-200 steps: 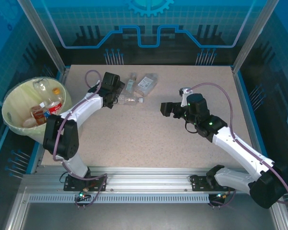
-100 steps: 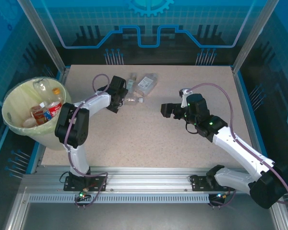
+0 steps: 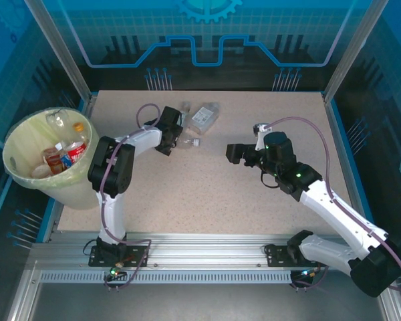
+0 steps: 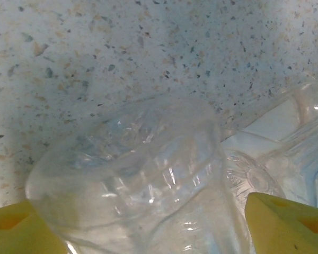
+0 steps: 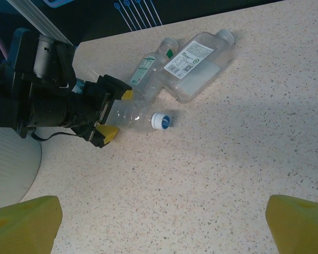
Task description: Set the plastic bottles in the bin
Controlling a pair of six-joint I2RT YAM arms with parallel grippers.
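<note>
- Grasp step: my left pincer [image 5: 115, 112] straddles a clear blue-capped plastic bottle [image 5: 138, 117] lying far-left; gripped or not, I cannot tell.
- Right pincer [image 3: 235, 153] wide, empty.
- Next: clamp, carry left to round pale-green bin [image 3: 13, 134].

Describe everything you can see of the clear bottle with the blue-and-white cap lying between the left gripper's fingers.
The clear bottle is thin, see-through plastic, unlabelled and apparently empty, with a ridged body and a small blue-and-white cap. It lies on its side on the speckled table, cap pointing away from the left gripper, whose yellow fingers straddle its base end; whether they press it is unclear. A green-labelled bottle lies close behind it.
</note>
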